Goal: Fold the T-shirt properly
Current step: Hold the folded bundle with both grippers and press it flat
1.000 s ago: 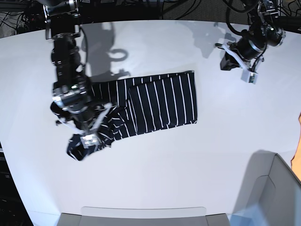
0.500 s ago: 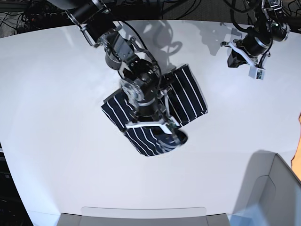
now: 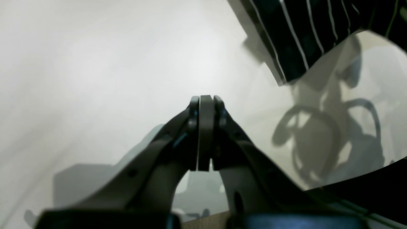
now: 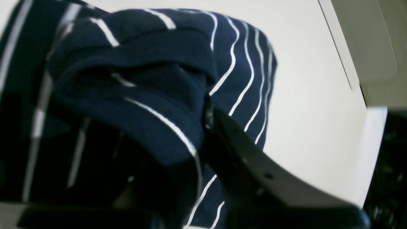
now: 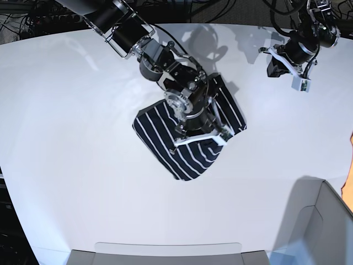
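The T-shirt [image 5: 165,138], dark navy with thin white stripes, lies doubled over in a slanted bundle at the middle of the white table [image 5: 66,165]. My right gripper [image 5: 218,137] hangs over the bundle's right end. In the right wrist view a thick bunch of the T-shirt [image 4: 133,95] fills its jaws, so the right gripper [image 4: 194,127] is shut on the cloth, and one finger [image 4: 235,149] shows beside it. My left gripper [image 5: 298,81] hovers at the far right, apart from the shirt. The left gripper [image 3: 206,101] has its pads pressed together and holds nothing; a corner of the T-shirt [image 3: 295,35] shows beyond it.
A grey bin [image 5: 325,221] stands at the front right corner. A flat grey tray edge [image 5: 165,251] runs along the table's front. Cables and dark equipment line the back edge behind both arms.
My right arm swung from the left side to the middle, carrying the shirt's left end over onto the rest. The spread shirt became a compact slanted bundle. The left arm barely moved.
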You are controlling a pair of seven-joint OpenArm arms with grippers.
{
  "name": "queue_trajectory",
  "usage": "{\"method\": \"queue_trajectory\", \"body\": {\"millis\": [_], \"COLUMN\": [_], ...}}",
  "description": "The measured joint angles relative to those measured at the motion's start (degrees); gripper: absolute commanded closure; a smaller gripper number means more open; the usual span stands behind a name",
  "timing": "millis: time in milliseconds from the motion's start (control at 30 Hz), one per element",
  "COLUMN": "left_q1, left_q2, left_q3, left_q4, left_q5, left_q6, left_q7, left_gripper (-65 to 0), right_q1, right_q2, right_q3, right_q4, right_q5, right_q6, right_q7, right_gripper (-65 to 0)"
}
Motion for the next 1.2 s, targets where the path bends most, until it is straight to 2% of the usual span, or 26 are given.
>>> {"method": "queue_trajectory", "body": {"millis": [200,233,300,367,467,600,733,867,933,1033,1100,1200], "left_q1": [0.0,0.0,0.0,0.0,0.0,-0.02,0.0,-0.15,-0.37,-1.57,-4.46,-9.53], "left_q2": [0.15,0.13,0.11,0.13,0.13,0.13,0.13,0.13,0.13,0.28,0.37,0.37], "left_q3": [0.11,0.13,0.13,0.13,0.15,0.15,0.13,-0.02,0.0,-0.02,0.0,0.09], "left_q4": [0.0,0.0,0.0,0.0,0.0,-0.35,-2.84,-3.34,-3.34,-3.34,-3.34,-2.25], "left_q5": [-0.02,-0.02,0.0,-0.04,0.0,-0.02,0.17,0.13,0.0,0.07,0.17,-0.09], "left_q6": [0.0,0.0,0.02,0.0,0.02,0.02,0.04,0.15,0.17,0.09,0.15,0.02], "left_q7": [0.0,-0.02,-0.04,-0.07,-0.26,-0.44,-0.42,-0.46,-0.63,-0.15,0.22,-0.68], "left_gripper": [0.0,0.0,0.0,0.0,0.0,0.0,0.0,0.0,0.0,0.0,0.0,0.0], "right_q1": [0.33,0.31,0.13,-0.17,-1.62,-3.78,-3.48,-2.34,-0.57,2.49,4.11,5.62], "right_q2": [-1.25,-1.38,-1.05,-0.9,-1.05,-1.18,-1.03,-0.98,-0.92,-0.48,0.98,3.61], "right_q3": [-1.77,-2.12,-3.93,-5.49,-7.28,-9.88,-9.88,-2.71,2.62,9.33,12.28,16.83], "right_q4": [-1.44,-2.08,-2.8,-2.73,-1.6,-0.72,0.17,3.32,4.11,3.67,3.63,1.88], "right_q5": [-0.09,-0.13,-0.04,-0.07,-0.31,2.43,8.41,11.93,11.69,11.82,12.33,15.15], "right_q6": [0.15,0.17,0.22,0.2,0.57,0.83,0.83,1.03,0.66,0.61,0.59,0.83], "right_q7": [0.26,0.35,0.31,2.43,8.68,13.77,14.53,15.76,15.85,15.37,15.5,15.43], "right_gripper": [0.0,-2.3,-12.5,-20.0,-23.9,-23.9,-23.9,-23.6,-20.0,-9.3,-1.3,0.0]}}
